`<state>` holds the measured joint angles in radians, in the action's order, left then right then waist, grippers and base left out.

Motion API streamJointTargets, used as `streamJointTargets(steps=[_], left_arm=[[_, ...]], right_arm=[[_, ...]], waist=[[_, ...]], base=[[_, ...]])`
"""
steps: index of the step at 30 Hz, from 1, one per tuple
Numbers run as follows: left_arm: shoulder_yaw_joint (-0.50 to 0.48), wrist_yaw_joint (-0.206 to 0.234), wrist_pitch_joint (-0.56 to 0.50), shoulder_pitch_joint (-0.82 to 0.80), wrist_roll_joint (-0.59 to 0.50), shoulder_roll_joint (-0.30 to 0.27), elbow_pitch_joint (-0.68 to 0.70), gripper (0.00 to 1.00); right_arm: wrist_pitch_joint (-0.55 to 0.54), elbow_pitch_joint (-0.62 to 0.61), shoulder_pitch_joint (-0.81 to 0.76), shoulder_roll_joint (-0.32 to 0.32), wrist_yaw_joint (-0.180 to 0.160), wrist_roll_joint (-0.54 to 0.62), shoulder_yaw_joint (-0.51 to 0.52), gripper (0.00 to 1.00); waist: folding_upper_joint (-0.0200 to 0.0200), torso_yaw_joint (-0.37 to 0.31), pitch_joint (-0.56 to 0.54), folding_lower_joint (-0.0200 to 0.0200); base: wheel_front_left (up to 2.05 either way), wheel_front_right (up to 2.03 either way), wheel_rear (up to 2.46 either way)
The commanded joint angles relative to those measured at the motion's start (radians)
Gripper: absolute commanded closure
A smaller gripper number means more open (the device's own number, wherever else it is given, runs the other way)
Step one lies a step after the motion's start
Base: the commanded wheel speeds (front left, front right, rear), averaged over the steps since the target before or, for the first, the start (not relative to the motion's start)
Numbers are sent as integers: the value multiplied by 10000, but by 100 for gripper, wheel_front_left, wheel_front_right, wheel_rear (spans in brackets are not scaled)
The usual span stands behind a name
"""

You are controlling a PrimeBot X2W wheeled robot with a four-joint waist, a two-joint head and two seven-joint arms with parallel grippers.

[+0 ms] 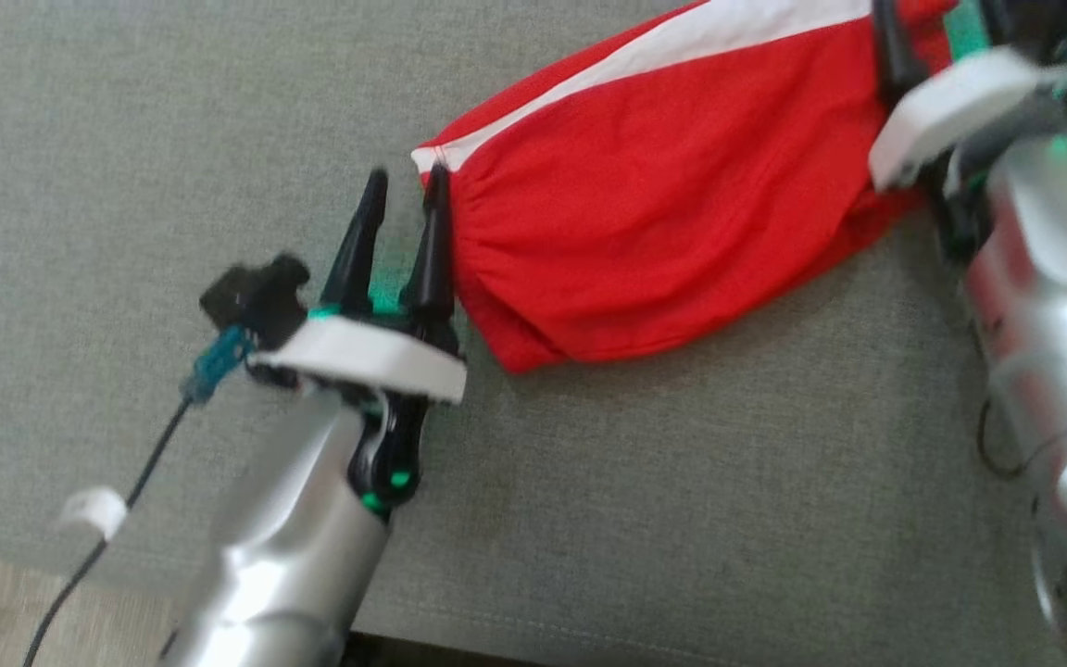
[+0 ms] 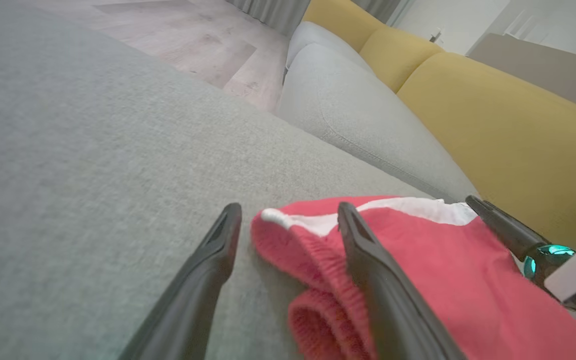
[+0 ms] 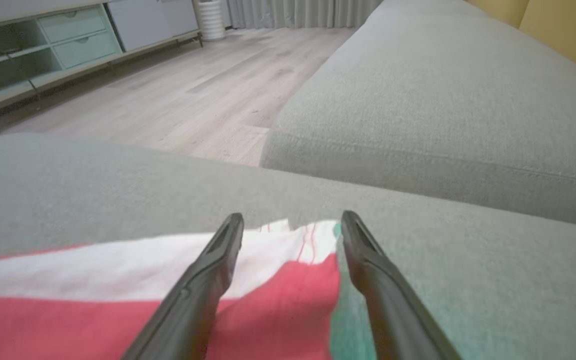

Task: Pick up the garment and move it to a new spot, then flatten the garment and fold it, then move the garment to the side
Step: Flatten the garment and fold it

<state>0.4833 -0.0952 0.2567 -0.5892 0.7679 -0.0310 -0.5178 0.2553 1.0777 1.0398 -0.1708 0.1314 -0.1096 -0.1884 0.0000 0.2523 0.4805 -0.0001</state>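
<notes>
The red-and-white garment (image 1: pixel 682 213) is lying stretched along the grey sofa cushion (image 1: pixel 172 139), held by neither gripper. The left gripper (image 1: pixel 407 176) is straddling its gathered end with fingers apart, and the right gripper (image 3: pixel 292 217) is gaping over the other end. Flattening is seemingly wrapping up, and folding is calling for fresh edge pinches.

On the cushion (image 1: pixel 126 139) we see the garment (image 1: pixel 672 195) lying from the middle of the head view toward 1 o'clock. The left hand (image 1: pixel 404 176) is at its 9 o'clock end, one finger over the hem, the other just beside it over bare cushion. The right hand (image 3: pixel 292 216) is at the 2 o'clock end, above the garment's edge. In the right wrist view a second cushion (image 3: pixel 443 100) lies behind that edge at 1 o'clock, and the floor (image 3: pixel 193 100) at 11 o'clock.
</notes>
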Motion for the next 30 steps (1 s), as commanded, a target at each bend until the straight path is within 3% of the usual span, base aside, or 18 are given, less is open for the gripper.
streamJointTargets(steps=[1,8,13,14,15,19,30], left_arm=[[-408,63,51,268,-201,-193,305,0],[-931,190,51,1166,-708,-193,530,0],[-1112,267,51,1462,-921,-193,540,0],[-1138,298,51,1500,-1021,-193,531,0],[-1160,315,51,1540,-1126,-193,519,0],[-1392,412,51,1794,-1449,-193,454,0],[-2389,362,51,3321,-2567,-193,209,0]], right_arm=[[63,-247,-460,196,-7,52,-151,0],[-1,483,-1380,180,-7,-154,-352,0],[-936,1317,-1522,374,-7,-381,-417,0],[-1175,1436,-1556,441,-7,-457,-467,44],[-1337,1504,-1590,488,-7,-517,-553,100],[-1536,1595,-1773,567,-7,-1026,-648,100],[-141,1248,-3579,149,-7,-2798,44,100]], waist=[[0,-72,-133,1],[0,-167,-644,1],[0,-90,-920,1],[0,-77,-974,1],[0,-62,-1044,1],[0,-103,-1434,1],[0,-915,-3176,1]], base=[[0,0,0],[0,0,0],[0,0,0],[0,0,0],[0,0,0],[0,0,0],[0,0,0]])
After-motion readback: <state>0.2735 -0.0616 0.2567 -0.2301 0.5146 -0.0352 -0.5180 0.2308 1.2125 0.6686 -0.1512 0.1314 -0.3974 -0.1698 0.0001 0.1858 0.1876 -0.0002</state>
